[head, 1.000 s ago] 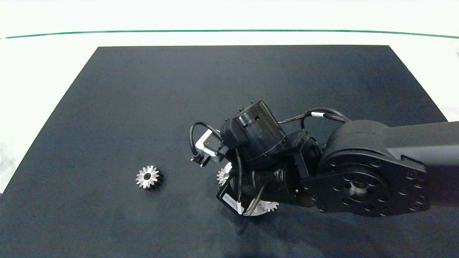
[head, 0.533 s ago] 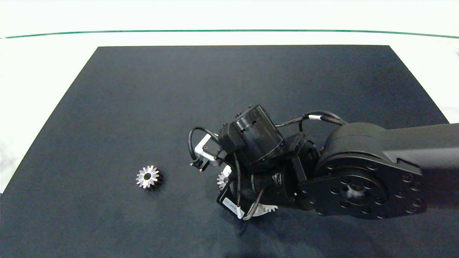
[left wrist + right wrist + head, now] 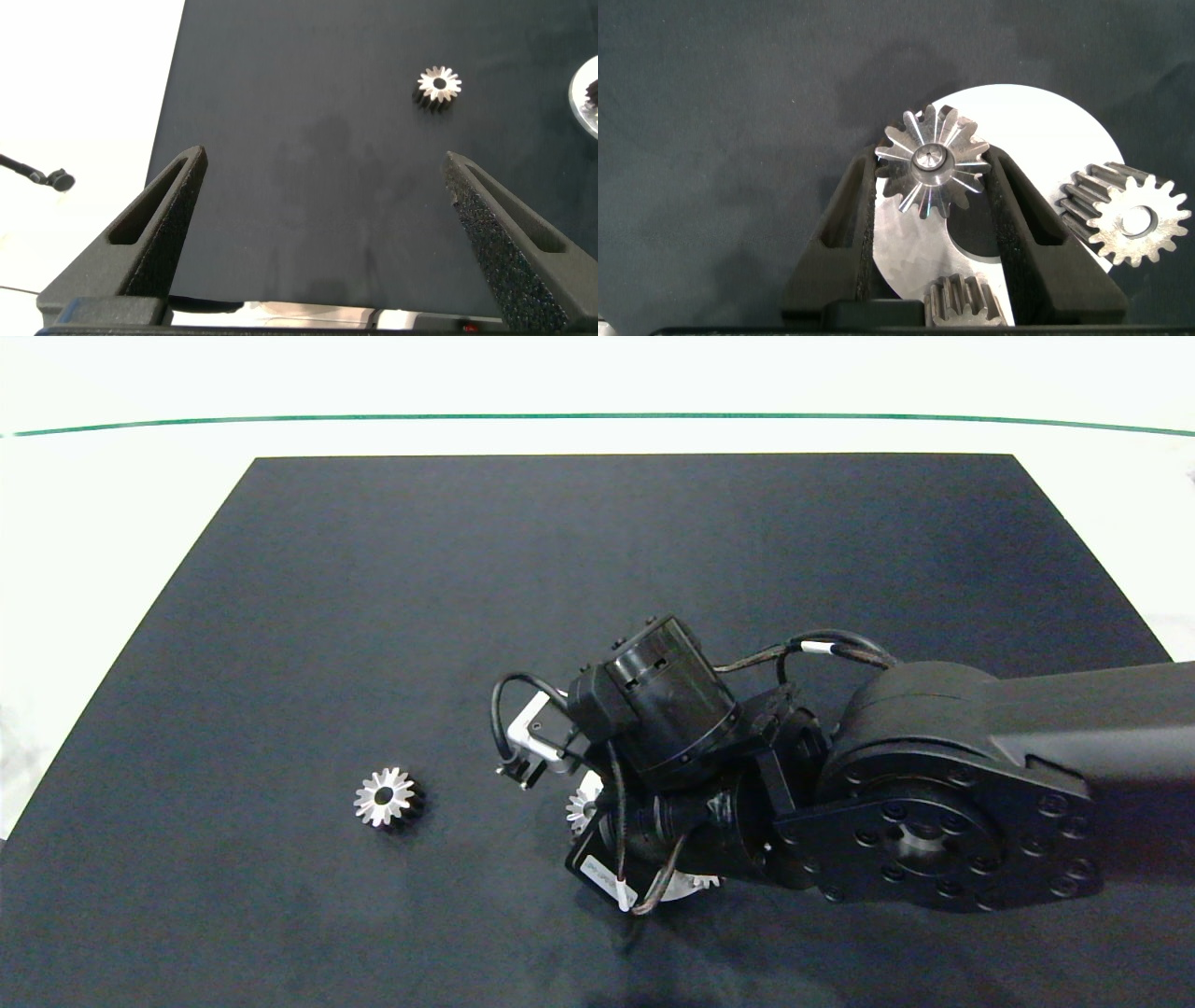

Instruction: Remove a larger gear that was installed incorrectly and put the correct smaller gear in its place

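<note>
The larger gear (image 3: 945, 140), silver with long pointed teeth, sits on a pin at the edge of a round silver disc (image 3: 1036, 121). My right gripper (image 3: 931, 161) is opening around it, one finger by its teeth on each side. Two smaller gears are on the same disc, one (image 3: 1134, 219) off to the side and one (image 3: 966, 299) low between the fingers. A loose smaller gear (image 3: 384, 796) lies on the black mat (image 3: 597, 569) left of the right arm (image 3: 934, 803). My left gripper (image 3: 324, 159) hovers open over the mat, with that loose gear (image 3: 438, 86) ahead of it.
The black mat covers most of the white table (image 3: 112, 523). A green line (image 3: 597, 416) runs across the far side. The right wrist hides most of the disc in the head view; one gear (image 3: 583, 807) peeks out beside it. The mat's edge (image 3: 168, 103) is near the left gripper.
The right arm has shifted slightly toward the front and left over the disc. The loose gear on the mat has not moved.
</note>
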`<move>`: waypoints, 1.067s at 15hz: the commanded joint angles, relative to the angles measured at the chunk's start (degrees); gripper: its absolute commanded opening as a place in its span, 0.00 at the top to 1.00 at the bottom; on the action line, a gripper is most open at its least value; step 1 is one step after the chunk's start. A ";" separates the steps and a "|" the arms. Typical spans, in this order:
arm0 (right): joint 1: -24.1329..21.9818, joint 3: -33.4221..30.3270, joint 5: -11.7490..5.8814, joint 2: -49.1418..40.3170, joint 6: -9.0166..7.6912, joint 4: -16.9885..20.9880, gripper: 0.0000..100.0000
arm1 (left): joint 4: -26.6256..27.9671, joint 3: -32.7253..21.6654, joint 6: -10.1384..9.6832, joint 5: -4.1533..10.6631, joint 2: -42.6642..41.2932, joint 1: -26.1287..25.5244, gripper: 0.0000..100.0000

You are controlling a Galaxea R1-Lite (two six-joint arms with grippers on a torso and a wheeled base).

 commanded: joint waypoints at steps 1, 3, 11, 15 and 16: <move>0.09 0.12 -0.12 -0.15 -0.02 0.07 0.00 | 0.17 0.03 0.03 0.06 -0.14 -0.01 0.00; 0.00 0.12 -0.12 -0.24 -0.02 0.07 0.00 | 0.17 0.03 0.03 0.06 -0.14 -0.01 0.00; -0.35 3.55 -5.13 -8.85 5.52 1.12 0.00 | 0.17 0.38 0.12 0.06 0.04 0.08 0.00; -0.53 5.83 -12.51 -20.10 13.25 4.64 0.00 | 0.17 0.38 0.03 0.06 -0.49 0.43 0.00; -1.41 7.50 -15.06 -22.83 14.30 4.64 0.00 | 0.17 0.56 0.03 0.06 -0.93 0.61 0.00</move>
